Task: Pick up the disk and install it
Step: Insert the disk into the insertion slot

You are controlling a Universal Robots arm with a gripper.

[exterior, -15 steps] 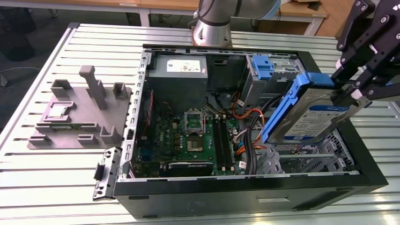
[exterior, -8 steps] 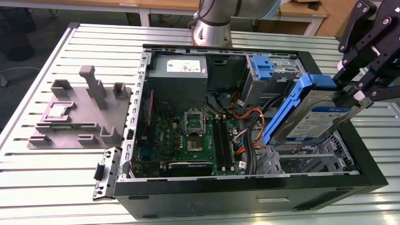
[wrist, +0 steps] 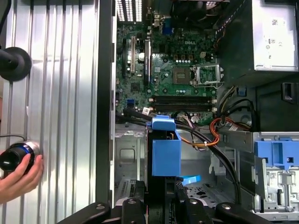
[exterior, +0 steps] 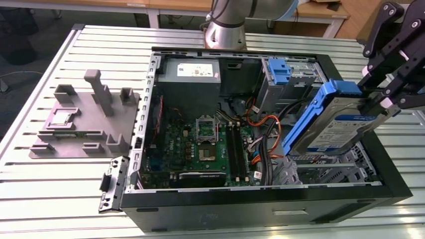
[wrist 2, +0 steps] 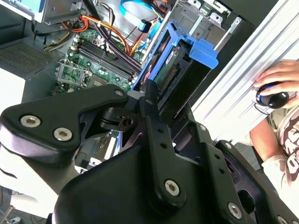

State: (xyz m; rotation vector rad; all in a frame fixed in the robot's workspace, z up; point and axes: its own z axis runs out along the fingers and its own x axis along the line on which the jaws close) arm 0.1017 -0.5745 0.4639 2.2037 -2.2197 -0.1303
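Note:
The disk (exterior: 335, 128), a silver drive with a blue-and-white label in a blue carrier frame, hangs tilted over the exterior view's right part of the open computer case (exterior: 265, 204). It sits above the metal drive cage (exterior: 329, 169). My black gripper (exterior: 379, 102) is shut on the disk's upper end. In the second wrist view the gripper (wrist 2: 152, 95) clamps the disk (wrist 2: 180, 70) edge-on, with the connector side showing. In the first wrist view the blue carrier (wrist: 166, 149) stands out from the gripper (wrist: 161, 198) over the case floor.
Inside the case lie the green motherboard (exterior: 199, 144), a grey power supply box (exterior: 192, 72) and a bare blue bracket (exterior: 279, 69) in the upper bay. Orange and black cables (exterior: 265, 129) run beside the cage. A grey fixture (exterior: 86, 119) lies left of the case. A person's hand (wrist 2: 280, 79) rests near the case.

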